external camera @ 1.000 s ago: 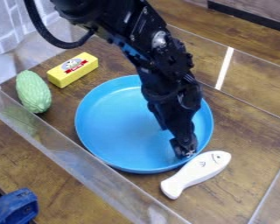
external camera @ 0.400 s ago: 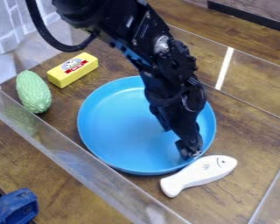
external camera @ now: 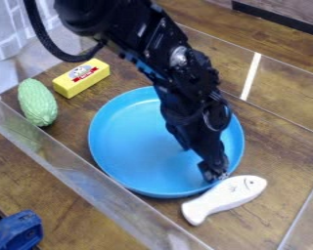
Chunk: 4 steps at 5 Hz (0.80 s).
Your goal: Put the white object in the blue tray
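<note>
The white object (external camera: 227, 198), a glossy fish-shaped toy, lies on the wooden table just outside the front right rim of the blue tray (external camera: 126, 137). Its head points right and away from me. The tray is a wide round shallow dish with nothing inside it. My black arm reaches down from the upper left across the tray. My gripper (external camera: 213, 174) hangs low over the tray's front right edge, right beside the toy's middle. Its dark fingers look open and hold nothing.
A yellow rectangular block (external camera: 81, 76) lies at the back left of the tray. A green oval textured object (external camera: 39, 102) sits left of the tray. A blue item (external camera: 13, 234) shows at the bottom left corner. Wooden tabletop stretches right of the tray.
My gripper has slid a little toward the front right along the tray's edge. The white toy has shifted slightly the same way, down and to the right.
</note>
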{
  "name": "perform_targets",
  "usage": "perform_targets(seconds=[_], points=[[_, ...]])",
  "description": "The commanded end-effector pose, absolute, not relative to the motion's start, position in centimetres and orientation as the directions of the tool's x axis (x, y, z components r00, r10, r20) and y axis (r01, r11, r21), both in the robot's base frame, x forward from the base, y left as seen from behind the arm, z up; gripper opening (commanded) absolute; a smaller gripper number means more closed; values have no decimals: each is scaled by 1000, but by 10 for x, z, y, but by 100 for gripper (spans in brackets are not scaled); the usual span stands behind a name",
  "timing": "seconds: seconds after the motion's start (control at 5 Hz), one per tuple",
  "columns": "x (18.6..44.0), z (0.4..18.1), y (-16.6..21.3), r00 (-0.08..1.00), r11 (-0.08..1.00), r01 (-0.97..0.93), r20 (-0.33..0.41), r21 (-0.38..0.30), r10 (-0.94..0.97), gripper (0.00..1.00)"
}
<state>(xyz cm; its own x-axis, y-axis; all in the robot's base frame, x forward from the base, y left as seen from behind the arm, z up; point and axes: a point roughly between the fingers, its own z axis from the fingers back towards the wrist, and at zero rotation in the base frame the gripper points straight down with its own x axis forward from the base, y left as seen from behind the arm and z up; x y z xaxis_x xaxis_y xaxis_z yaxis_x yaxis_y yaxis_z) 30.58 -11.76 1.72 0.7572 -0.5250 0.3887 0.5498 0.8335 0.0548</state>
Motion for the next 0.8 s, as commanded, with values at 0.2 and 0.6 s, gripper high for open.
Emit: perform_targets(seconds=[0.2, 0.6], points=[[286, 2, -142, 809, 853, 522, 312, 4, -497, 100], [277, 0, -167, 794, 834, 551, 301, 11, -528, 100]])
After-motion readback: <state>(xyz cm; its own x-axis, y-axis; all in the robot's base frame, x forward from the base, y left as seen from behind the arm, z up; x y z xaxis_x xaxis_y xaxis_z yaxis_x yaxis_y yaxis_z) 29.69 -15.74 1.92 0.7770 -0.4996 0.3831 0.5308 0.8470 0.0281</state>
